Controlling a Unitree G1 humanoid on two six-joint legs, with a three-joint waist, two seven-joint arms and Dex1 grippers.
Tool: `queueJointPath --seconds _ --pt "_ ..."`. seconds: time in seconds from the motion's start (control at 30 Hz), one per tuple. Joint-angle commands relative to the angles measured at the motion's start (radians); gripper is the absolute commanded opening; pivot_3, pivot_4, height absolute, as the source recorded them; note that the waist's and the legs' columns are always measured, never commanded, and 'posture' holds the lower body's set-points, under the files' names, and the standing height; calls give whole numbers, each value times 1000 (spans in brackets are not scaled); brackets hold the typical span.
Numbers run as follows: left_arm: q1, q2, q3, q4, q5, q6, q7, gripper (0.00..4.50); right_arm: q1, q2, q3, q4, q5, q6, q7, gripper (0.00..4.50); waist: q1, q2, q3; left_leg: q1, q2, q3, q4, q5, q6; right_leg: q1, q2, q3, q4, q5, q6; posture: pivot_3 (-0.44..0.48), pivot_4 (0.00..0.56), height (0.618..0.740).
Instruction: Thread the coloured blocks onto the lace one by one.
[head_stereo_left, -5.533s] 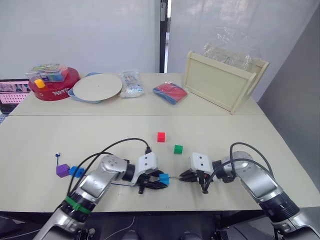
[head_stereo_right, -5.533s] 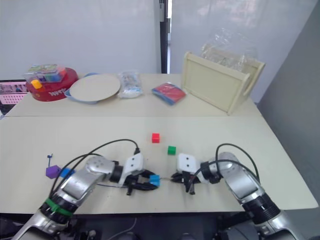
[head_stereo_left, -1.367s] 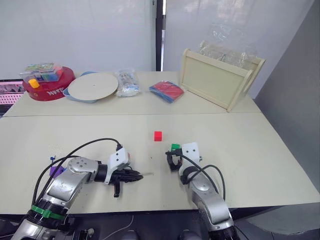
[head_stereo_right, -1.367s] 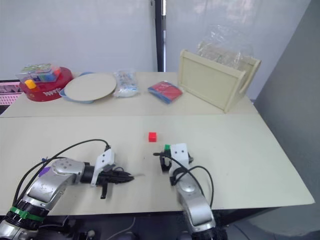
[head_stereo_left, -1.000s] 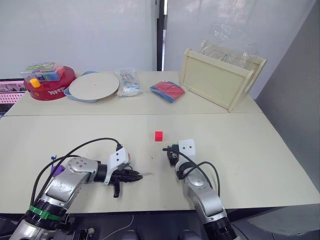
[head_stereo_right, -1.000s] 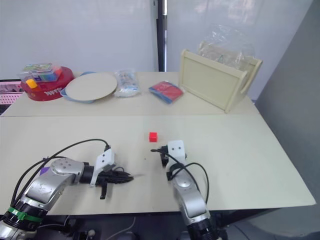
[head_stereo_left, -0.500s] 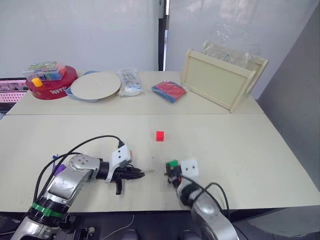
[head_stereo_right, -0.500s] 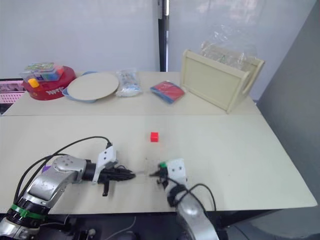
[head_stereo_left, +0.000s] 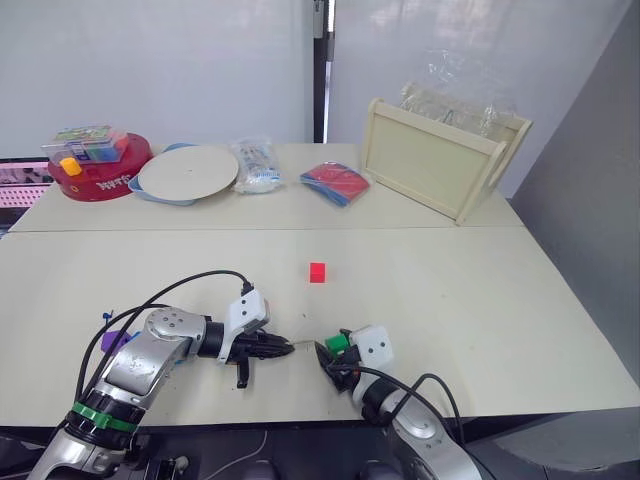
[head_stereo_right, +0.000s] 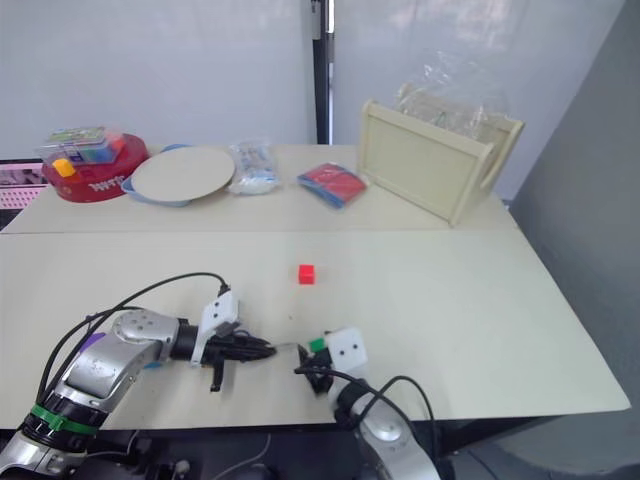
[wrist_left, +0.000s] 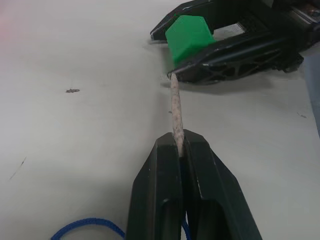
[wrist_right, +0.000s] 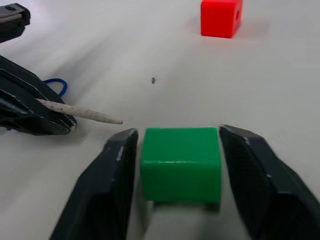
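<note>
Facing lace tip (wrist_left: 175, 107), green block (wrist_right: 180, 162) between right claw (wrist_right: 177, 165)

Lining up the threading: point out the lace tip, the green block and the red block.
lace tip (wrist_left: 175, 107), left wrist view, mid-shaft.
green block (wrist_right: 180, 161), right wrist view, front face.
red block (head_stereo_left: 317, 272), left eye view, centre.

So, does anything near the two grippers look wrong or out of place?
Nothing stands out. The left gripper pinches the lace by its pale tip, which points at the green block between the right gripper's fingers. Red block sits upright.
</note>
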Motion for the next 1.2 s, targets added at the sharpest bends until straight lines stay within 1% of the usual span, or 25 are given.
queueJointPath --seconds 0.03,0.07,0.13,0.2,0.27,0.37,0.47,0.57,0.77,0.87,1.0,1.1,1.2 --pt "-3 7 10 -18 -5 -13 -7 0 -23 -98 -36 -110 37 59 100 4272 3 0 0 0 0 0 0 0 0 0 0 0 0 0 0 0 150 740" --pt "-2 9 12 -18 -6 -15 -8 0 -38 -144 -42 -148 52 90 143 4454 5 0 0 -1 -1 0 1 0 0 0 -1 0 0 0 0 0 150 740" --pt "0 14 15 -15 -6 -20 -12 0 -80 -228 -69 -206 108 149 229 4454 5 0 0 -2 -1 0 2 0 0 0 -1 0 0 0 0 0 150 740" --pt "0 17 16 -17 -11 -18 -18 0 -142 -322 -94 -227 174 194 344 4454 3 0 0 -1 -1 0 2 0 0 0 -1 0 0 0 0 0 150 740" --pt "3 21 11 -34 -18 -13 -28 0 -239 -429 -107 -175 216 199 489 4454 -1 0 0 -1 -1 0 2 0 0 1 -1 0 0 0 0 0 150 740" --pt "-2 17 0 -46 -19 5 -34 0 -387 -536 -79 -25 219 121 688 4454 -1 0 0 0 -1 0 3 0 0 1 0 -1 0 0 0 0 150 740" --pt "-21 9 -7 -55 -15 29 -22 0 -517 -573 -34 144 206 42 852 4454 1 0 0 -1 -1 0 3 0 0 2 0 -1 -1 0 0 0 150 740" --pt "-28 6 -7 -81 -21 58 -10 0 -615 -565 5 308 173 -52 970 4454 2 0 0 -2 -1 0 4 0 0 2 0 -1 -1 0 0 0 150 740" --pt "-20 13 -9 -140 -24 116 19 0 -691 -530 43 482 141 -172 1118 4454 2 0 0 -3 -1 0 6 0 0 1 -1 -1 -2 0 0 0 150 740" --pt "-19 19 -11 -179 -31 163 36 0 -707 -503 37 548 122 -221 1133 3654 0 0 0 -2 -1 0 6 0 0 1 -1 -1 -1 0 0 0 150 740" --pt "-17 27 -19 -197 -25 180 38 0 -708 -472 28 578 97 -239 1114 2258 1 0 0 -2 -1 0 7 0 0 2 0 -1 -1 0 0 0 150 740" --pt "-21 30 -27 -195 -16 184 44 0 -694 -467 27 572 81 -238 1106 1290 1 0 0 -2 -1 0 7 0 0 2 -1 -1 0 0 0 0 150 740" --pt "-26 33 -51 -175 18 156 50 0 -681 -468 25 550 77 -227 1100 1259 1 0 0 -2 -1 0 7 0 0 2 -1 -1 0 0 0 0 150 740"
